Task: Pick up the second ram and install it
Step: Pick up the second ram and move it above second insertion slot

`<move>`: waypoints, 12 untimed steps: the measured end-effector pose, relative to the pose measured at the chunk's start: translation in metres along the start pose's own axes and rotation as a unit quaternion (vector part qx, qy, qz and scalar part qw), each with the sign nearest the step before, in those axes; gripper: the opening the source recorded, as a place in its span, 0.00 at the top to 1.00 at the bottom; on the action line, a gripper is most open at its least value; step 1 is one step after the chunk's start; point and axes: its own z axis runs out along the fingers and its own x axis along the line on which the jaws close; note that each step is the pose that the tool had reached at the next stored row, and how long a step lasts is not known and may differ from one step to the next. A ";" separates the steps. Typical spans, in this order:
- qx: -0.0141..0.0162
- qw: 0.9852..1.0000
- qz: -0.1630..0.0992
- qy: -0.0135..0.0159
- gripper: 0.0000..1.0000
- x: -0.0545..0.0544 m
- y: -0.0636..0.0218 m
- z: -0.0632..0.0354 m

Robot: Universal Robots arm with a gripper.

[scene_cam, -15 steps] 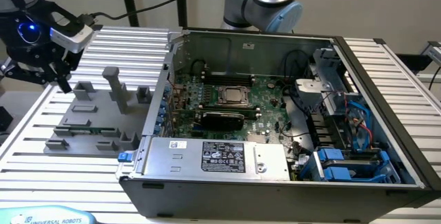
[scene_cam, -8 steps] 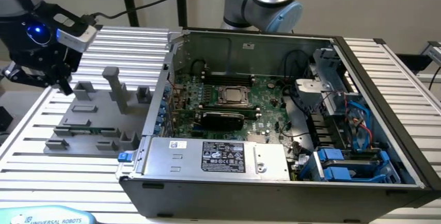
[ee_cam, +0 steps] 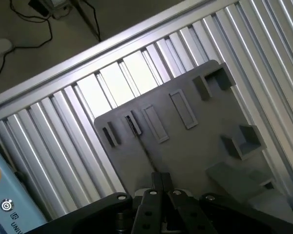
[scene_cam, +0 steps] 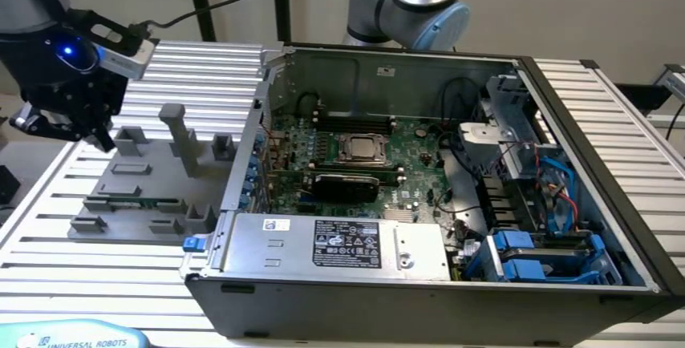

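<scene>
We see the gripper (scene_cam: 95, 135) hanging over the far corner of the grey fixture plate (scene_cam: 160, 184) at the exterior view's left, with open air beneath it. We can tell that it is closed. The second ram (scene_cam: 137, 201), a thin green strip, lies in a slot in the near half of that plate. It sits low between raised grey blocks, well apart from the gripper. A tall grey post (scene_cam: 176, 135) stands on the plate between the gripper and the computer case (scene_cam: 428, 304), whose sheet-metal wall rises just beside the plate's edge.

The plate is matte, with rectangular pockets and square lugs. It rests on a ribbed aluminium table (scene_cam: 107, 284) of bright parallel slats. In the wrist view the gripper (ee_cam: 162, 181) hangs above the plate (ee_cam: 185, 156), whose straight edges cross the slats (ee_cam: 78, 146) at an angle.

The case is open on top. Inside lie a green motherboard (scene_cam: 412, 163), a metal-framed processor socket (scene_cam: 364, 149), a silver power supply (scene_cam: 342, 244) and blue drive caddies (scene_cam: 535, 260).
</scene>
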 end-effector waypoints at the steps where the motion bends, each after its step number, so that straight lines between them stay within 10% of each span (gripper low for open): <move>1: 0.000 1.000 -0.009 0.000 0.89 0.000 0.0000 0.0009; 12: 0.002 0.994 -0.108 0.004 0.89 0.000 -0.0005 0.0106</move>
